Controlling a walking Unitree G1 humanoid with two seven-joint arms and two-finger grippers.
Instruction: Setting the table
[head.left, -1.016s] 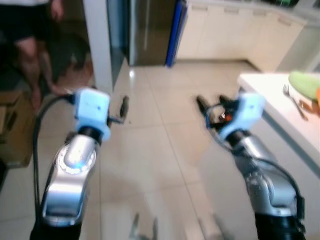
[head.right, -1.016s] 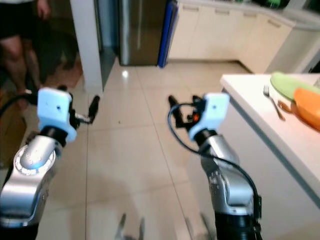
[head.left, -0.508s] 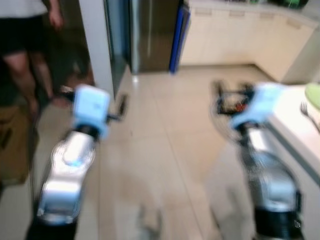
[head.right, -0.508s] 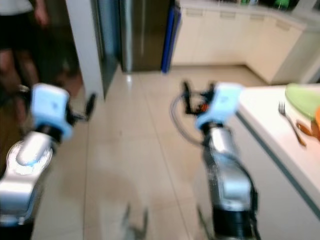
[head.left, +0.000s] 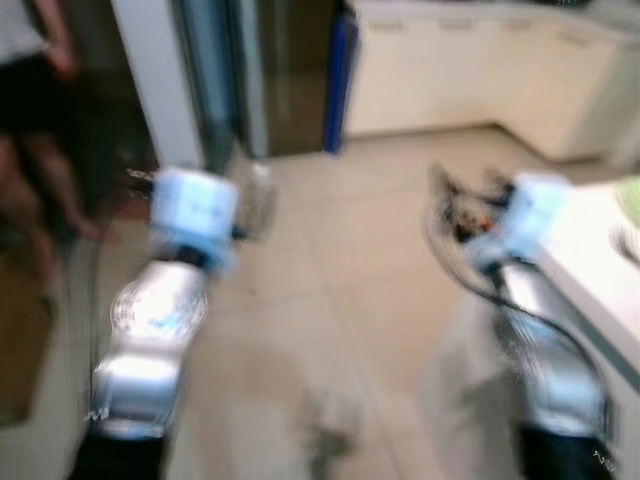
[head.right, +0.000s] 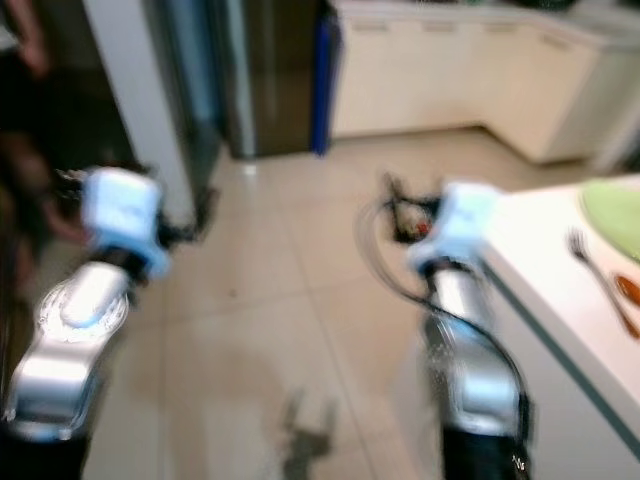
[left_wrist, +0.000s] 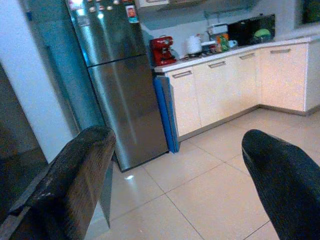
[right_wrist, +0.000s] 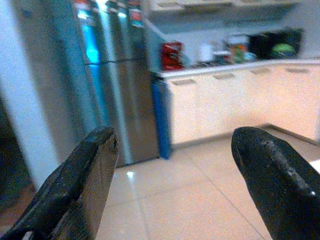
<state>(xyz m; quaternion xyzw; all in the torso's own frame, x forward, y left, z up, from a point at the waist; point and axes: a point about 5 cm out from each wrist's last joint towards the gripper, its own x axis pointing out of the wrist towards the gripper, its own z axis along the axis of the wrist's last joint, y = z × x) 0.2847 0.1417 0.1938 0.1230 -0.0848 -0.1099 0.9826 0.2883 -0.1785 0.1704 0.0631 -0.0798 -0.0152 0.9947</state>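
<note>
Camera swung and blurred as the robot walked. The worktop (head.right: 560, 260) slid toward the right edge. The orange dish dropped mostly out of frame.

Beige tiled floor (head.right: 300, 300), steel fridge (left_wrist: 117, 90), cream cabinets (left_wrist: 225, 90), white counter (head.right: 540, 260).

Open tiled floor (head.right: 270, 300) ahead; white counter (head.right: 545, 270) right.

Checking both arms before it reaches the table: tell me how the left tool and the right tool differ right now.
Position: the left tool is held over open floor tiles near the fridge; the right tool is raised beside the white table.
Surroundings: a person's legs stand beyond the left tool; a fork lies on the table beside the right tool.
Shared: both are open, empty and point toward the fridge and cabinets.
</note>
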